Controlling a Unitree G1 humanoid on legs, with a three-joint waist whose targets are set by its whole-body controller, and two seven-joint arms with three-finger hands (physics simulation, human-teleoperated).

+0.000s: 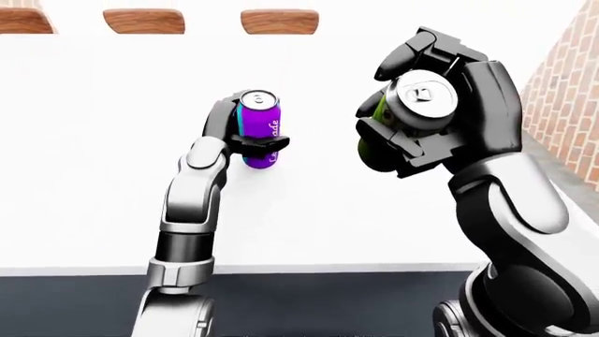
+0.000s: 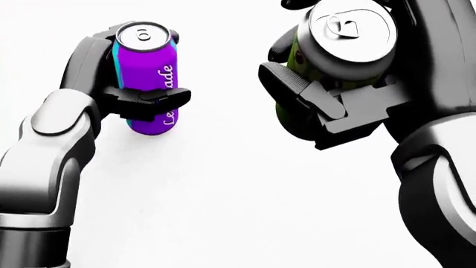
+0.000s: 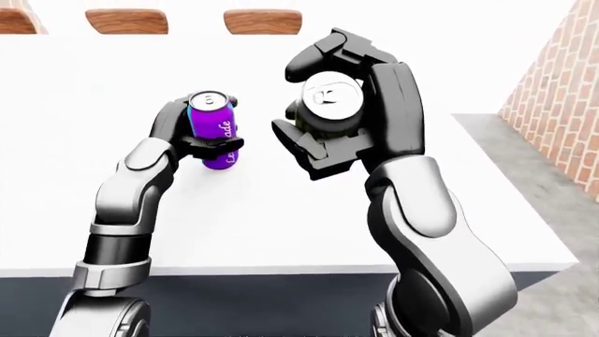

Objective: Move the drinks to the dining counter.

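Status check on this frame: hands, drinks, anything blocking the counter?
Left hand shut on purple can. Right hand shut on green can. Both over white counter. Nothing in the way.

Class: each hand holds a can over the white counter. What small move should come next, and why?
Probably lower the left hand until the purple can stands on the white counter, then open its fingers. The right hand grips the green can higher up, so it can follow.

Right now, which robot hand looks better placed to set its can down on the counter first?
Left. The left robot hand holds the purple can upright, stretched low over the white counter; the right robot hand carries the green can higher, nearer the camera.
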